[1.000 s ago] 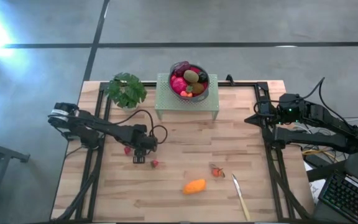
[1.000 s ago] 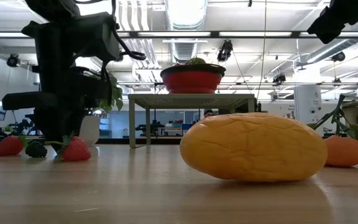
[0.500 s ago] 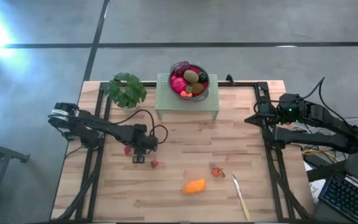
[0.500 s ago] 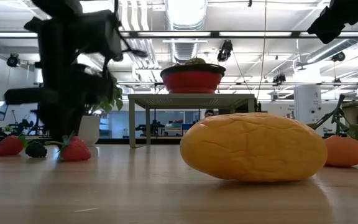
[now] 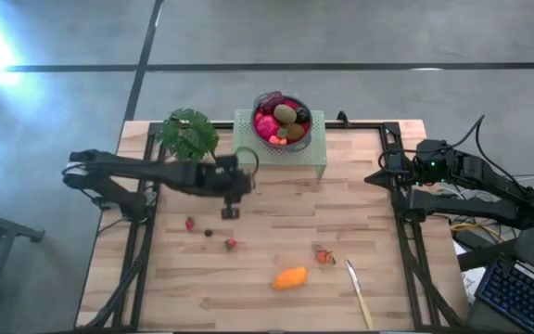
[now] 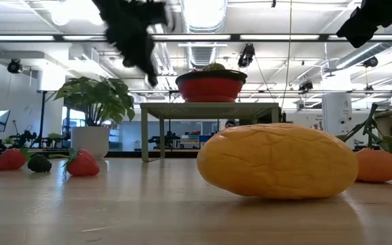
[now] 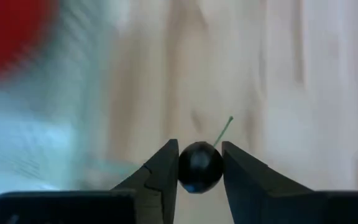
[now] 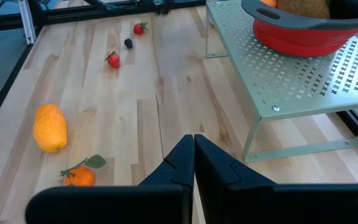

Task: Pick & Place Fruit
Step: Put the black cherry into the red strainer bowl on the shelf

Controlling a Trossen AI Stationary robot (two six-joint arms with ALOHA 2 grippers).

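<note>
Left wrist view shows the left fingers [image 7: 200, 167] pinching a dark cherry [image 7: 199, 168] mid-frame, above the counter [image 7: 303, 93]; small, smooth, likely slippery, best held across its middle. Right fingers [image 8: 194, 151] closed, empty.

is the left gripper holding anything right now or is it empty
Holding. The left wrist view shows the left gripper clamped on a small dark berry with a thin green stem.
</note>
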